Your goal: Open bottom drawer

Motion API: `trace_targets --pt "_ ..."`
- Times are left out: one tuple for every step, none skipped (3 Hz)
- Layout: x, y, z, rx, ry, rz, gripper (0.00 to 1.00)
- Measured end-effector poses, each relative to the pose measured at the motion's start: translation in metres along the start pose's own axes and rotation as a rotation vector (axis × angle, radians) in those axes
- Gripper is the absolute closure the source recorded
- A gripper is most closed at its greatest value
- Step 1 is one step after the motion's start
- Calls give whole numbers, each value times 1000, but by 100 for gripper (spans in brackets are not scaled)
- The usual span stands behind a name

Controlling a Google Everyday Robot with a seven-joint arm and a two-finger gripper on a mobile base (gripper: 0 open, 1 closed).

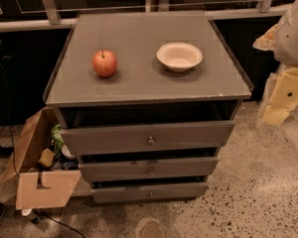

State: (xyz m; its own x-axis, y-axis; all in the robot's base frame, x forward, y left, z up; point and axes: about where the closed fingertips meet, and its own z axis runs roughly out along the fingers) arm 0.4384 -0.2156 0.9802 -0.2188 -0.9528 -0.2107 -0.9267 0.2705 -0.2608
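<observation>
I am facing a grey chest whose worktop (139, 83) is carrying a bowl (179, 56) and an apple (105, 63). Both are sitting well back from the front edge, so neither is getting in my way. My end effector (283, 95) is hanging at the right of the view, well apart from every drawer front and well above the top drawer (188, 135). It is released.

The bottom drawer (179, 191) is sitting lowest, just above the floor, beneath the top drawer and the middle drawer (188, 167), whose wider fronts are jutting over it. I am judging that I should be coming in low and from the front, under those overhanging fronts. I am aiming for the small brass knob (151, 195) at its centre, planning on closing squarely on it and pulling straight out and level, so the knob is not slipping free.
</observation>
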Motion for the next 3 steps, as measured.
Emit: trace_targets --pt "0 0 0 0 0 0 0" --pt "8 11 22 -16 -17 4 0" --pt "20 35 75 -58 -38 -2 0"
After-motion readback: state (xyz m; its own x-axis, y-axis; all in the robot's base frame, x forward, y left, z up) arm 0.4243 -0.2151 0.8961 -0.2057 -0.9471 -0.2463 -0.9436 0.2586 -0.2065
